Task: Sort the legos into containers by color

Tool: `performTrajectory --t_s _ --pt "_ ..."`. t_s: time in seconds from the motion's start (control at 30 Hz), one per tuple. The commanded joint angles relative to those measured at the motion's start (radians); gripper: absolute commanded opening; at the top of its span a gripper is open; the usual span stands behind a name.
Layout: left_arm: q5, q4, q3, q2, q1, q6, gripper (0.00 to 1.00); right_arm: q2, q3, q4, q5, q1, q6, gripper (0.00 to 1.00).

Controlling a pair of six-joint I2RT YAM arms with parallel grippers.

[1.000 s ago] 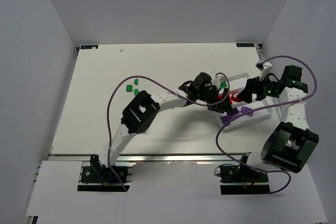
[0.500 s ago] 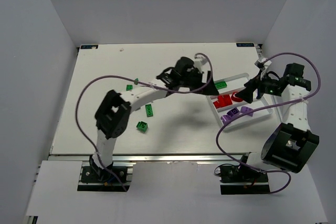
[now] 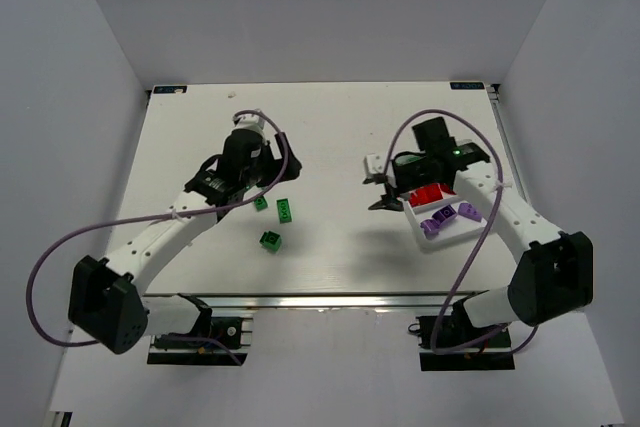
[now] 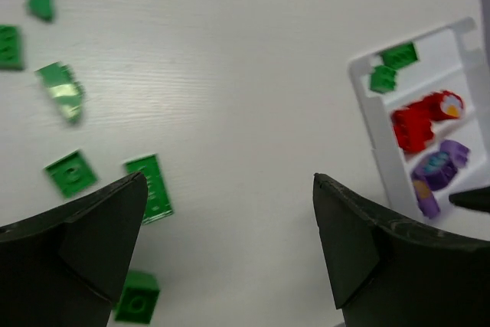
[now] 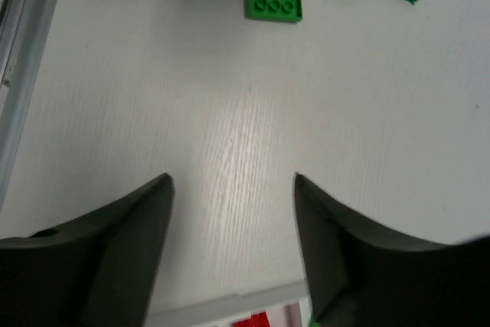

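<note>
The white tray (image 3: 482, 223) lies at the right. Its compartments hold green (image 4: 398, 55), red (image 3: 430, 193) and purple (image 3: 446, 217) legos. Several green legos lie loose left of centre, among them a long plate (image 3: 285, 210) and a block (image 3: 270, 240). My left gripper (image 3: 262, 175) hangs open and empty above these loose legos. In the left wrist view its jaws (image 4: 230, 181) stand wide apart, with the plate (image 4: 145, 188) beside the left finger. My right gripper (image 3: 383, 192) is open and empty over bare table just left of the tray. The right wrist view (image 5: 233, 178) shows the same.
The right wrist view shows the tray rim (image 5: 253, 302) below the fingers and loose green legos (image 5: 273, 5) far ahead. Purple cables loop from both arms. White walls close in the table on the left, back and right.
My left arm has swung left from the tray to above the loose green legos. My right arm has moved from the tray's right side to its left end.
</note>
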Motion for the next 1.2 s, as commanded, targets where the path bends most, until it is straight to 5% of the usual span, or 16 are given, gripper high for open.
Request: performTrajectory --t_s 0.0,0.1,0.17,0.27,0.3,0.33,0.4,0.43,0.47,0.57,0.77,1.17 --pt "-0.238 -0.119 -0.056 -0.134 0.022 -0.061 0.98 0.018 -0.001 0.288 0.207 0.157 0.289 0.65" --pt "-0.271 -0.189 -0.082 -0.211 0.068 -0.094 0.98 0.15 0.117 0.307 0.29 0.3 0.535 0.44" --pt "-0.285 -0.232 -0.09 -0.251 0.092 -0.12 0.87 0.248 0.211 0.285 0.307 0.393 0.674 0.46" --pt "-0.278 -0.281 -0.113 -0.302 0.143 -0.14 0.49 0.315 0.249 0.314 0.364 0.515 0.767 0.73" --pt "-0.272 -0.298 -0.119 -0.316 0.169 -0.143 0.45 0.327 0.253 0.328 0.396 0.567 0.814 0.89" --pt "-0.271 -0.31 -0.127 -0.326 0.181 -0.143 0.45 0.357 0.259 0.345 0.416 0.588 0.845 0.89" --pt "-0.274 -0.353 -0.129 -0.351 0.227 -0.141 0.5 0.388 0.295 0.343 0.445 0.634 0.918 0.9" --pt "-0.278 -0.37 -0.126 -0.359 0.243 -0.14 0.58 0.411 0.303 0.354 0.463 0.645 0.949 0.9" --pt "-0.286 -0.402 -0.122 -0.371 0.259 -0.14 0.78 0.42 0.317 0.36 0.471 0.657 0.965 0.89" --pt "-0.297 -0.436 -0.113 -0.397 0.324 -0.126 0.9 0.447 0.343 0.38 0.473 0.691 1.011 0.89" --pt "-0.292 -0.457 -0.099 -0.409 0.359 -0.106 0.92 0.526 0.404 0.413 0.713 0.782 1.291 0.89" --pt "-0.315 -0.482 -0.109 -0.446 0.364 -0.118 0.92 0.602 0.421 0.443 0.901 0.835 1.307 0.86"
